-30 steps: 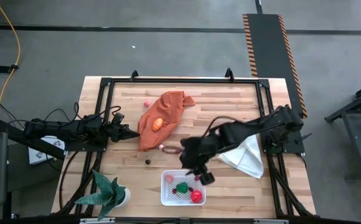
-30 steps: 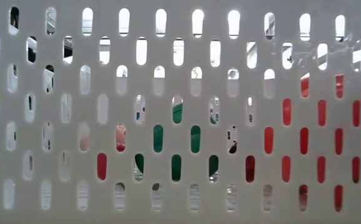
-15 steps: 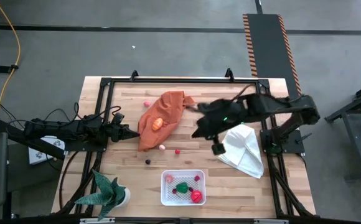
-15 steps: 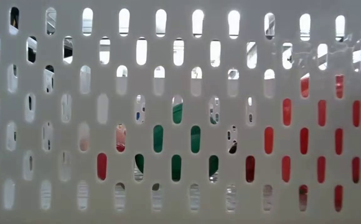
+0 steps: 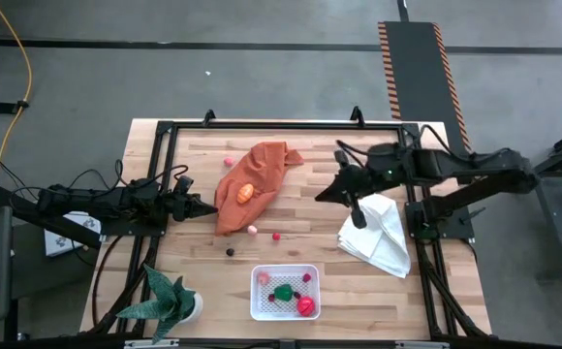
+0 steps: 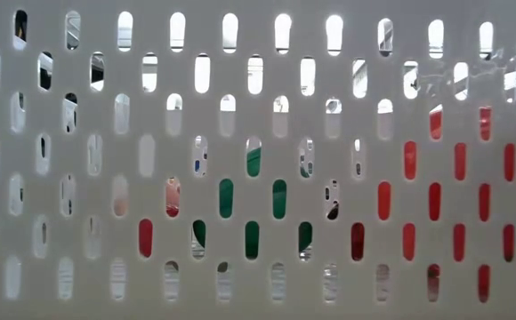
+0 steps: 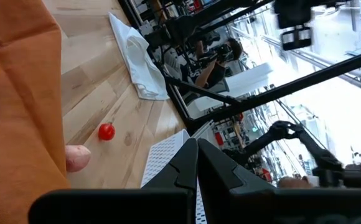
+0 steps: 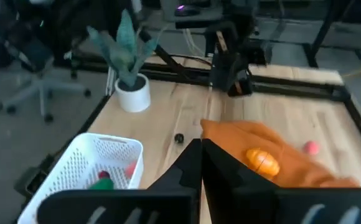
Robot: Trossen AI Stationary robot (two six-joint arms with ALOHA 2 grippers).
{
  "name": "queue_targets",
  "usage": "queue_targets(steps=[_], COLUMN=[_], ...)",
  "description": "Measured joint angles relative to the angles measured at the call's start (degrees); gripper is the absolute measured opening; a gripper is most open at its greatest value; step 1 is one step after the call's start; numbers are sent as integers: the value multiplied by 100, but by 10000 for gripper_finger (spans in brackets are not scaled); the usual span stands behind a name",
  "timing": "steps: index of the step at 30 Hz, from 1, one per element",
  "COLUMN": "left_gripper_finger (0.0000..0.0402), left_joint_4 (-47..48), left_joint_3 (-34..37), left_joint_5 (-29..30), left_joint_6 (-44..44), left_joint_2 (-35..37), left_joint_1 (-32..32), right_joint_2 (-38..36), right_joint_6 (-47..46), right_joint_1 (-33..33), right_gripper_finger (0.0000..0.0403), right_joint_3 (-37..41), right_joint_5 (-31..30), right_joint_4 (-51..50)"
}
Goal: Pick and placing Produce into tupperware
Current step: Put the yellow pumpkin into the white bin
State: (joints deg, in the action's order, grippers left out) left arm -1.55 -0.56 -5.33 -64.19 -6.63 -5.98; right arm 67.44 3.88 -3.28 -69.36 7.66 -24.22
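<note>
The tupperware (image 5: pixel 284 292), a white slotted container, stands near the table's front edge with green and red produce inside; the low view looks through its wall (image 6: pixel 89 178). Loose produce lies on the wood: a pink piece (image 5: pixel 252 230), a red berry (image 5: pixel 275 235), a dark berry (image 5: pixel 230 251) and a pink piece (image 5: pixel 228 161). An orange piece (image 5: pixel 245 192) rests on the orange cloth (image 5: pixel 252 179). My right gripper (image 5: pixel 323 196) hangs shut and empty above the table, right of the cloth. My left gripper (image 5: pixel 203 208) waits shut at the cloth's left edge.
A white folded cloth (image 5: pixel 378 235) lies at the right, under my right arm. A potted plant (image 5: pixel 170 301) stands at the front left corner. A black frame (image 5: pixel 281 124) runs round the table. Bare wood lies between the cloths and the container.
My right gripper has left the container's far edge, risen, and swung toward the table's far right, ending beside the orange cloth above the white one. It has tipped from pointing steeply down to a shallower downward slant. Nothing on the table has moved.
</note>
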Motion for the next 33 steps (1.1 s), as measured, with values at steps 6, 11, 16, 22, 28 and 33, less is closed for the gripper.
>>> queue_targets(steps=[6, 11, 16, 22, 28, 33], left_gripper_finger=[1, 1, 1, 1, 1, 1], left_joint_4=[1, 0, 1, 1, -1, 1], left_joint_3=[-2, -2, -1, -2, 0, -1], left_joint_5=[-1, 0, 0, -1, 1, 0], left_joint_6=[1, 1, -1, 1, -1, 0], left_joint_2=[2, 0, 0, 0, 0, 1], left_joint_1=[0, 0, 0, 0, 0, 0], right_joint_2=[-753, -997, -999, -1001, -1014, -1014], right_joint_6=[-968, -1107, -949, -224, -527, -537], right_joint_1=[298, 329, 327, 325, 325, 325], right_gripper_finger=[0, 0, 0, 0, 0, 0], right_joint_3=[2032, 3429, 4249, 5006, 5570, 5958], right_joint_5=[676, 946, 931, 774, 625, 608], right_joint_4=[1936, 4091, 5136, 6255, 6953, 7247])
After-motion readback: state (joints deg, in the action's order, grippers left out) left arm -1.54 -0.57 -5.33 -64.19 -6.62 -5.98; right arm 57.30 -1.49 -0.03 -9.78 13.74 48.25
